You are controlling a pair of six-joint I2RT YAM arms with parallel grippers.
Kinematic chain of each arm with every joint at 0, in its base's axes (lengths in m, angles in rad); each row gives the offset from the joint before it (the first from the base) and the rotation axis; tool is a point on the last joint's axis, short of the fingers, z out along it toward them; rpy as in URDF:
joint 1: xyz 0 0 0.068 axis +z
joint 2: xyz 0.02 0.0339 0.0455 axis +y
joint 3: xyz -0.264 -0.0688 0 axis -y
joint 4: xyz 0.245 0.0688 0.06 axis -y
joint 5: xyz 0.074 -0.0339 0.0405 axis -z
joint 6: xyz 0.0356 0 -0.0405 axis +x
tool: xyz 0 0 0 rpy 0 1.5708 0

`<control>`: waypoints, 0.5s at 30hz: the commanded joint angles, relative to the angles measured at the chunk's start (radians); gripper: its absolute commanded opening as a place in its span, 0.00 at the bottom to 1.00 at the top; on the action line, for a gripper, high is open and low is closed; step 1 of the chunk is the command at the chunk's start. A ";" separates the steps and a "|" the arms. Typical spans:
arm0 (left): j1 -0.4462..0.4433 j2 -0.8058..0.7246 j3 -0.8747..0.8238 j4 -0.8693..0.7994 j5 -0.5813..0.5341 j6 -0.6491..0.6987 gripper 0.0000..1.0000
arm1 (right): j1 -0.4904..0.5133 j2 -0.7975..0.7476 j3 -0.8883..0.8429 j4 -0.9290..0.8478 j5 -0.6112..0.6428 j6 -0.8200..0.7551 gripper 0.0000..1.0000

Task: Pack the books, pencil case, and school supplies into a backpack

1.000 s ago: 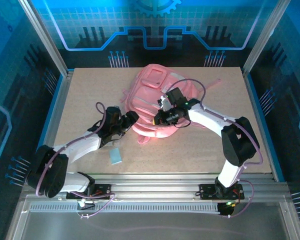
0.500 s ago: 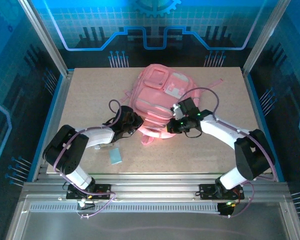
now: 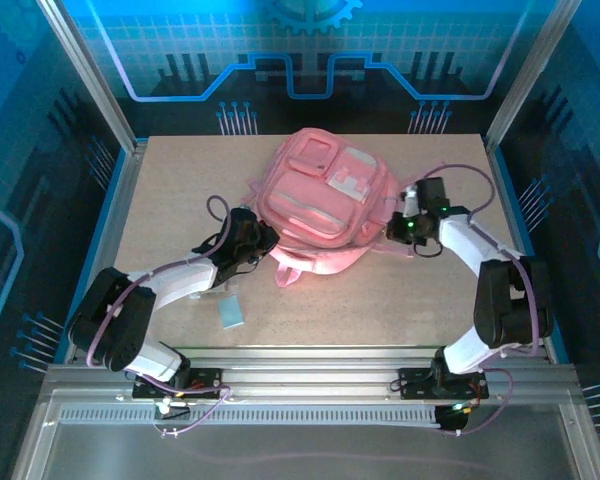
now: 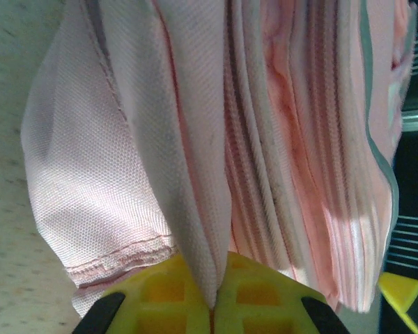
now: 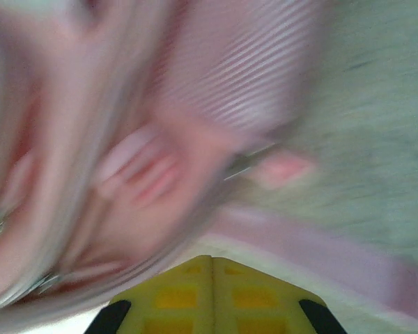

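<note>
The pink backpack (image 3: 315, 195) lies front up in the middle of the table. My left gripper (image 3: 266, 244) is at its lower left corner. In the left wrist view the yellow fingers (image 4: 160, 292) are shut on a fold of the backpack's fabric (image 4: 195, 174). My right gripper (image 3: 393, 231) is at the backpack's right side. The right wrist view is blurred, with that gripper (image 5: 212, 259) shut, nothing seen between the jaws, and the backpack (image 5: 125, 139) close ahead. One of the school supplies, a pale blue flat rectangle (image 3: 231, 312), lies on the table near the left arm. The books and the pencil case are hidden.
A pink strap loop (image 3: 288, 276) trails from the backpack's near edge, and another strap (image 5: 320, 243) crosses just in front of the right fingers. The table (image 3: 170, 190) has bare board to the left and along the near edge. Metal frame posts and blue walls surround it.
My left gripper has closed on the backpack's edge fabric. The right arm has swung from over the backpack to its right side. The backpack has shifted and spread out.
</note>
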State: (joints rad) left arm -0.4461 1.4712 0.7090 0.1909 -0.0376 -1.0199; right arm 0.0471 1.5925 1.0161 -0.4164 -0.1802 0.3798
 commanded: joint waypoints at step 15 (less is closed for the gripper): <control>0.016 -0.065 0.052 -0.117 0.007 0.121 0.52 | 0.040 -0.096 0.060 0.009 -0.122 0.019 0.41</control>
State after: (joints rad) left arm -0.4347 1.4448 0.7033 0.1192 -0.0463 -0.9596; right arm 0.0223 1.5688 1.0927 -0.4065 -0.2382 0.4095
